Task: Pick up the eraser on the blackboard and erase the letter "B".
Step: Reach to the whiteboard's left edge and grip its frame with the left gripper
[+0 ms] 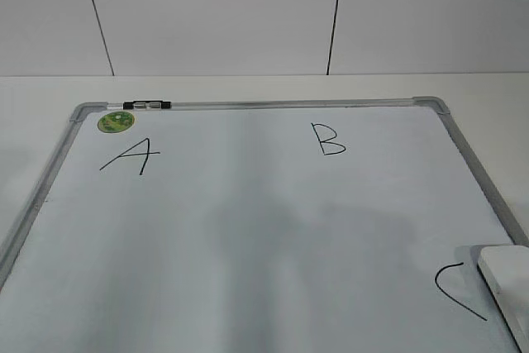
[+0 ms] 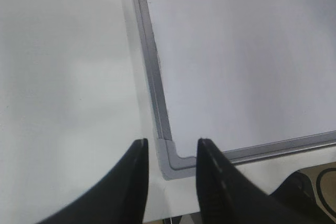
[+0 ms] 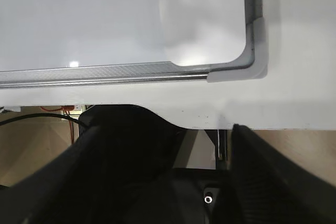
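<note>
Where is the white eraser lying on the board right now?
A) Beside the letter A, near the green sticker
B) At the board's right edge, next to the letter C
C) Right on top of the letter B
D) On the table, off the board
B: in the exterior view the eraser lies by the right frame of the board, just right of the letter C.

The eraser [image 1: 506, 287] lies on the board's [image 1: 248, 270] near right corner.
</note>
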`<state>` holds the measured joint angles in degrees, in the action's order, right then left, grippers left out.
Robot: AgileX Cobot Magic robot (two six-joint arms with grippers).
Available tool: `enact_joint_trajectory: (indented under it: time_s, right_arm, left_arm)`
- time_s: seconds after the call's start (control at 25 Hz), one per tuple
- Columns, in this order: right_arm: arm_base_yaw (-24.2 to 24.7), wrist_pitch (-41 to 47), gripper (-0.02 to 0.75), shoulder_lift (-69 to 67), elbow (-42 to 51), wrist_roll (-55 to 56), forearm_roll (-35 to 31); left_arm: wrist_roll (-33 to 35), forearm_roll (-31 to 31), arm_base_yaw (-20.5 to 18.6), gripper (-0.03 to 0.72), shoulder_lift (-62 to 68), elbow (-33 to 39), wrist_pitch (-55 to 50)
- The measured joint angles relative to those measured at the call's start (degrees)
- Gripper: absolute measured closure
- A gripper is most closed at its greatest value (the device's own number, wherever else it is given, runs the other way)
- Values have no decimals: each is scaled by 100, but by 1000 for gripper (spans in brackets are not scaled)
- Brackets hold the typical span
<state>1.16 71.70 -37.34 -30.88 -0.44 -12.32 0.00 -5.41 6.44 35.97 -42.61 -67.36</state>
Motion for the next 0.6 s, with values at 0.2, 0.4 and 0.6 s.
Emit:
enact_joint_trajectory:
  time_s: [0.2, 0.4, 0.6]
  right_arm:
    - [0, -10, 169, -94, -101, 0, 23]
    - [0, -10, 169, -333, -287, 0, 47]
    - [0, -10, 169, -470, -434, 4, 68]
  left_arm:
    - [0, -13, 0, 450, 1391, -532, 0]
    - [0, 7, 0, 450, 2865, -1198, 103]
    - [0, 107, 0, 450, 3893, -1828, 407]
